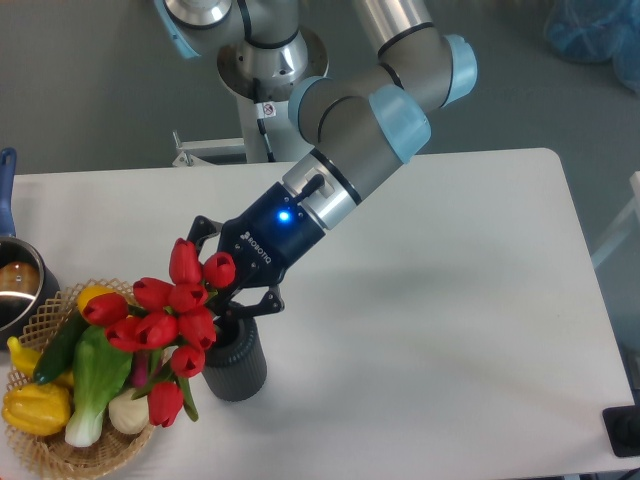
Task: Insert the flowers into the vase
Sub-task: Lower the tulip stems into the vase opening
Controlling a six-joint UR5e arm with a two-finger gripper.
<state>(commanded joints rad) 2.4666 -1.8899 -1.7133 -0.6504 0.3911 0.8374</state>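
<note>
Stems were hidden behind the red tulip bunch [165,325], tilted lower-left over the dark grey ribbed vase [233,368]; black two-finger gripper [222,290] was clamped on the bunch.

On the white rectangular surface [460,300] we see a woven wicker basket [45,455] at the front left corner, filled with toy vegetables: a yellow pepper [35,408], a green leafy bok choy [95,375], a dark green cucumber [58,350] and a pale white bulb [128,410]. Behind it, at the left edge, sits a round metal pot [18,290] with a blue handle [6,185]. A black block [622,432] shows at the far right edge.
</note>
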